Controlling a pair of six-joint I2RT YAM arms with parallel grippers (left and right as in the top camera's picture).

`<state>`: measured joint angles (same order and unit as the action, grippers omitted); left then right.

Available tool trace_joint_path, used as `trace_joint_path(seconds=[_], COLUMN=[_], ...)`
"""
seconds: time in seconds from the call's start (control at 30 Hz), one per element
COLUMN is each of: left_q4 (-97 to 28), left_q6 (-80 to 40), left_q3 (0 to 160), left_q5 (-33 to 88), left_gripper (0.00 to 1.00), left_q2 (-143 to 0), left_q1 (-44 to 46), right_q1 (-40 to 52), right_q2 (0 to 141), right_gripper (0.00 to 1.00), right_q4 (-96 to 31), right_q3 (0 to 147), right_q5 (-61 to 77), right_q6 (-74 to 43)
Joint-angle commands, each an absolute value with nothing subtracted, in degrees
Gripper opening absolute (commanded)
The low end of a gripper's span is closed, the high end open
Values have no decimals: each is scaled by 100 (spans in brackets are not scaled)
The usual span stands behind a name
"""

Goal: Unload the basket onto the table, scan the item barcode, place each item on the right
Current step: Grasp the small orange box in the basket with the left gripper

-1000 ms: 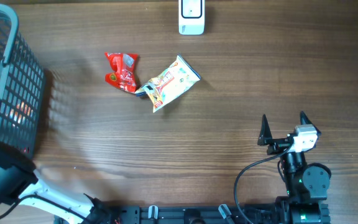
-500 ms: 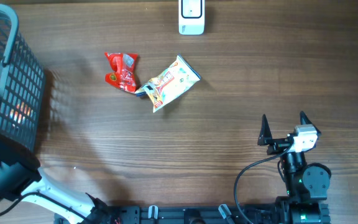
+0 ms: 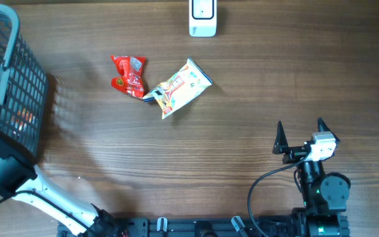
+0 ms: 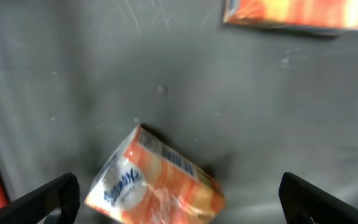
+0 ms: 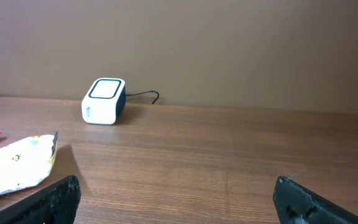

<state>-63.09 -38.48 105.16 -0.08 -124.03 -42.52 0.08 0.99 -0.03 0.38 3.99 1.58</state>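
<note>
Overhead view: scanner [image 3: 202,18] at the far table edge, red packet [image 3: 129,76] and white packet [image 3: 179,87] mid-table, right gripper [image 3: 301,125] spread wide, empty. Only the left wrist view shows the basket [image 3: 18,79] floor, where an orange packet [image 4: 157,186] lies below the left gripper [image 4: 176,186], also spread wide and empty.

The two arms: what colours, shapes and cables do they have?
The right gripper has two black pointed fingers and a white block behind them; its black arm has a looping black cable. The left arm is a white link with a black end; the left gripper also has black fingers.
</note>
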Motion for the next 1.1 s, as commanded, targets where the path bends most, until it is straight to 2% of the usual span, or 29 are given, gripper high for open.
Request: trace_joint_path(seconds=[0.0,0.3,0.67,0.83,1.07], left_q4=[-6302,-6479,-6514,-6462,-6228], left_q6=[-3948,-3990,-4831,-4847,-4847], left_q3=[10488,10488,10182,10182,10175], left_q5=[45,495,191,185,187], left_gripper=[100,100,98,98,90], left_q2=[-12637,-12678,-12755,-12757,-12763], left_q1=[-4259,-4259,-4265,-4265,-4263], right_q1=[32,32,32,32,32], right_q2=[58,58,58,58,58], right_gripper=[100,100,100,100,100], right_q4=[5,8,8,5,8], right_q3=[30,30,30,30,30], right_q5=[318,318,318,318,318], right_q6=[113,113,113,113,115])
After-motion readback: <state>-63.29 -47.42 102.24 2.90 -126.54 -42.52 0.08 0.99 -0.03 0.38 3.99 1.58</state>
